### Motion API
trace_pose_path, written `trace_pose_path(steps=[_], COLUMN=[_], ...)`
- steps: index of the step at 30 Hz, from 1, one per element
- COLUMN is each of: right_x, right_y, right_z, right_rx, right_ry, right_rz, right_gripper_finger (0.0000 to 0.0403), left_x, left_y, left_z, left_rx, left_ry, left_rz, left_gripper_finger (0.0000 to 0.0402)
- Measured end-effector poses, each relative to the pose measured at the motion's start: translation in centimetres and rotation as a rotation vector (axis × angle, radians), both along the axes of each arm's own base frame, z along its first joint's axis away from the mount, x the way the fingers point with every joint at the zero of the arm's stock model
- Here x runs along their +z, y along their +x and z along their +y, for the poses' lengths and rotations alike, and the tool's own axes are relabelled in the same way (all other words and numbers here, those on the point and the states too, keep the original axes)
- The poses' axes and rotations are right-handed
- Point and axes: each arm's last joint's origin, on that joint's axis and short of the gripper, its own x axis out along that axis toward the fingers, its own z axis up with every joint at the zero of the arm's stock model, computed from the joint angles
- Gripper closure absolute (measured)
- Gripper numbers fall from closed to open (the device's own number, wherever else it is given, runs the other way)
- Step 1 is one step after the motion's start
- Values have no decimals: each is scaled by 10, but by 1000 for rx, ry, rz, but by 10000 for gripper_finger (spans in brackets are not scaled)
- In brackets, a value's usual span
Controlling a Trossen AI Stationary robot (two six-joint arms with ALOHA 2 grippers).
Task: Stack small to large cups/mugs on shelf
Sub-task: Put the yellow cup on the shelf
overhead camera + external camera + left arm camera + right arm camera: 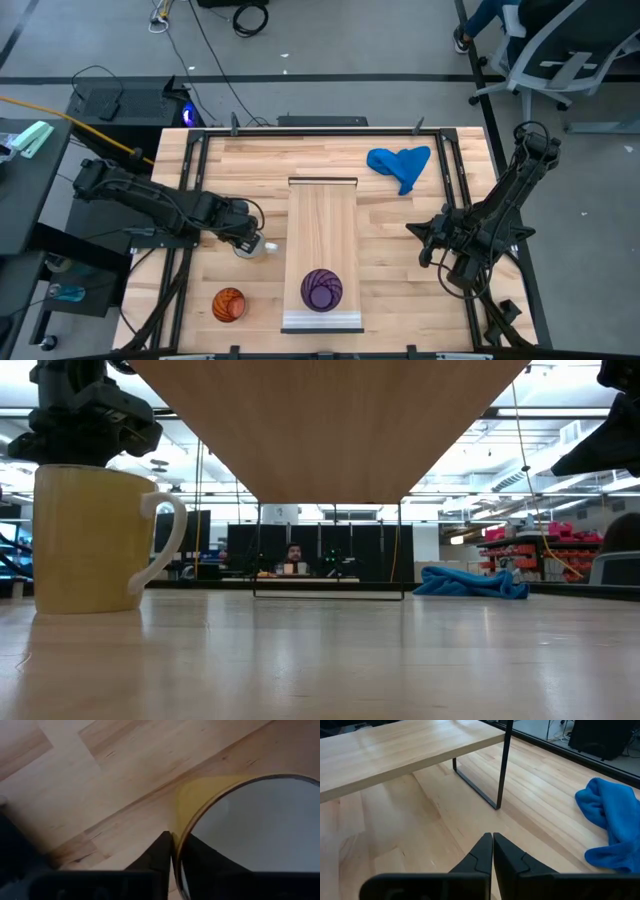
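Observation:
The yellow mug [254, 246] stands on the tabletop left of the shelf [322, 225], its handle [165, 545] toward the shelf. My left gripper [243, 240] is over it, shut on its rim. The purple ribbed cup [321, 288] stands on the shelf near its near end. The orange ribbed cup [228, 305] stands on the tabletop at the near left. My right gripper [424, 236] is shut and empty, right of the shelf; its closed fingertips show in the right wrist view [492, 839]. My left gripper pinches the mug's wall at the rim [186, 831], one finger [161, 854] outside and one inside the mug. The fingers come from above, pointing down, on the side away from the handle. The mug stands upright with its base [85, 608] on the tabletop.
A blue cloth [400, 165] lies on the tabletop at the far right. The shelf stands raised on thin dark legs [504, 767], with open room beneath it. Dark rails [190, 200] run along the table's left and right sides.

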Motion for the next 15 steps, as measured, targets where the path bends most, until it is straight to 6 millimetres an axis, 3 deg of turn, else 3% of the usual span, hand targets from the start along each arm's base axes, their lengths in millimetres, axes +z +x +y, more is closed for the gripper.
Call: trace_pose_path(steps=[2,15], right_x=[0,0], right_y=[0,0], right_z=[0,0], right_rx=[0,7], right_ry=[0,-12], right_rz=[0,7], right_gripper_finger=[383,383], left_x=[0,0], left_y=[0,0], left_z=[0,0], left_rx=[-6,5], left_ry=[1,14], left_rz=[-1,-5], left_gripper_finger=[377,373])
